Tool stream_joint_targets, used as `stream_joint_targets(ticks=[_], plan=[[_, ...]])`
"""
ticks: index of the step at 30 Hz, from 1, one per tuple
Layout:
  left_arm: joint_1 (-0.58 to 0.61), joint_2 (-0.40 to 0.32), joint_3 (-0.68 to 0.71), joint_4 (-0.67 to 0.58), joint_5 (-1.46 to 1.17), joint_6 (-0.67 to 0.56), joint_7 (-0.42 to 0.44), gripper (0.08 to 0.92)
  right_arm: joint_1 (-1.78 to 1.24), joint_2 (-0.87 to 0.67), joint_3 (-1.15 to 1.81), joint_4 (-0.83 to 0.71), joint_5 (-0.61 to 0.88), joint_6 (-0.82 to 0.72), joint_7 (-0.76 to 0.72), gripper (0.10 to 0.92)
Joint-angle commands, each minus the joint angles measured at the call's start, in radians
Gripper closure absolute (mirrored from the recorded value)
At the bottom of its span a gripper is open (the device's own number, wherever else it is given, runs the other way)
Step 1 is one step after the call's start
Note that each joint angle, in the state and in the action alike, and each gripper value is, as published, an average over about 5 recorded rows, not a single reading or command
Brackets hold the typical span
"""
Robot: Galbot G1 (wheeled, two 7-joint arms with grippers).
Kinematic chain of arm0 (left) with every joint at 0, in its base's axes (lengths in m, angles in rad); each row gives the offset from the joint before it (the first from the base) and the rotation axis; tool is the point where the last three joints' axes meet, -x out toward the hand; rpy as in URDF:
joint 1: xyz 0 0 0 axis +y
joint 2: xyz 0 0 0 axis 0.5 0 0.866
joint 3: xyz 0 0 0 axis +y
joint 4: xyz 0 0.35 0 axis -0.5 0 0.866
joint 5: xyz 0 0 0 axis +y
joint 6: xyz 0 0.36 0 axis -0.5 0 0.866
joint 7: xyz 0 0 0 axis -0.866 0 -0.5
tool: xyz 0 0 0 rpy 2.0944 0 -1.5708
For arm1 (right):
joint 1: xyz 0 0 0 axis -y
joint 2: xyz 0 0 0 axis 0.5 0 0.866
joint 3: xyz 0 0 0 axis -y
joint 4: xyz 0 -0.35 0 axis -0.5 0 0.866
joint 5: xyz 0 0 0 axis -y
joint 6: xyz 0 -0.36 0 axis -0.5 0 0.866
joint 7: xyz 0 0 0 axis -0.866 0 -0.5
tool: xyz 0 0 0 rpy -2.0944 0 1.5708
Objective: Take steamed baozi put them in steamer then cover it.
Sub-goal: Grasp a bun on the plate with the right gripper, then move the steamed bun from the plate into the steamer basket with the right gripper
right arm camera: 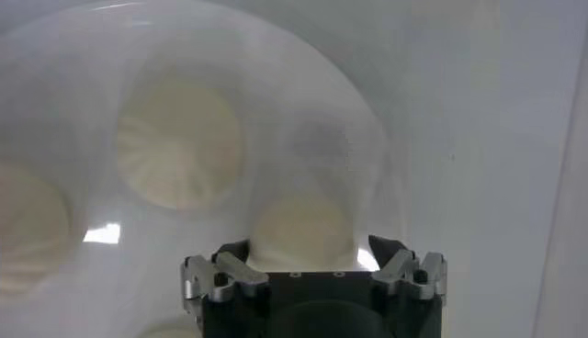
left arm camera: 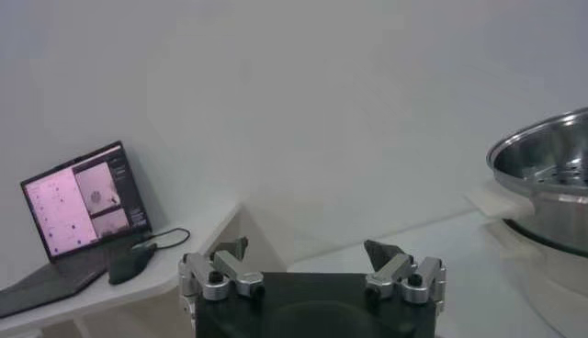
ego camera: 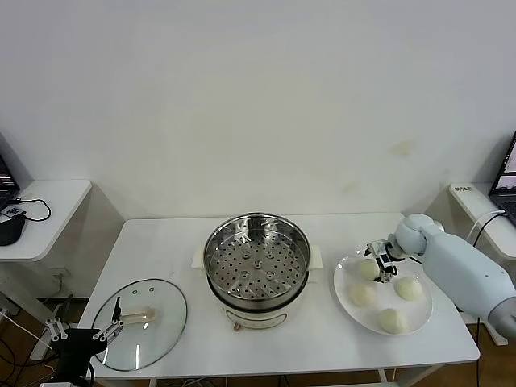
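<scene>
Baozi [ego camera: 368,270]: cream-white, four, fine radial pleat lines in right wrist view. 
Plate [ego camera: 345,300]: plain white, glossy. 
Steamer [ego camera: 256,256]: shiny silver steel, bottom with pattern of round holes; base white. 
Cover [ego camera: 139,323]: clear glass, metal rim, cream handle. 
Table [ego camera: 266,339]: white. 
Right arm [ego camera: 463,270]: pale grey-white. 
Laptop [left arm camera: 78,216]: screen pink.
</scene>
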Motion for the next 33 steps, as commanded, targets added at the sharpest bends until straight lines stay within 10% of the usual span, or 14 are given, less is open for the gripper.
stream_joint_targets(ticks=[1, 20, 33], plan=[[0.001, 0.001, -0.001, -0.001, 0.0, 0.0, 0.0, 0.177, 0.007, 0.02, -0.009, -0.027, -0.001, -0.002, -0.002, 0.282], [-0.003, 0.01, 0.01, -0.002, 0.0, 0.004, 0.003, 0.177, 0.363, -0.178, -0.185, 0.229, 0.305, -0.079, -0.064, 0.383], [-0.029, 0.03, 0.021, 0.016, -0.016, 0.01, 0.006, 0.177, 0.76, 0.061, -0.45, 0.258, 0.529, -0.117, -0.014, 0.38]])
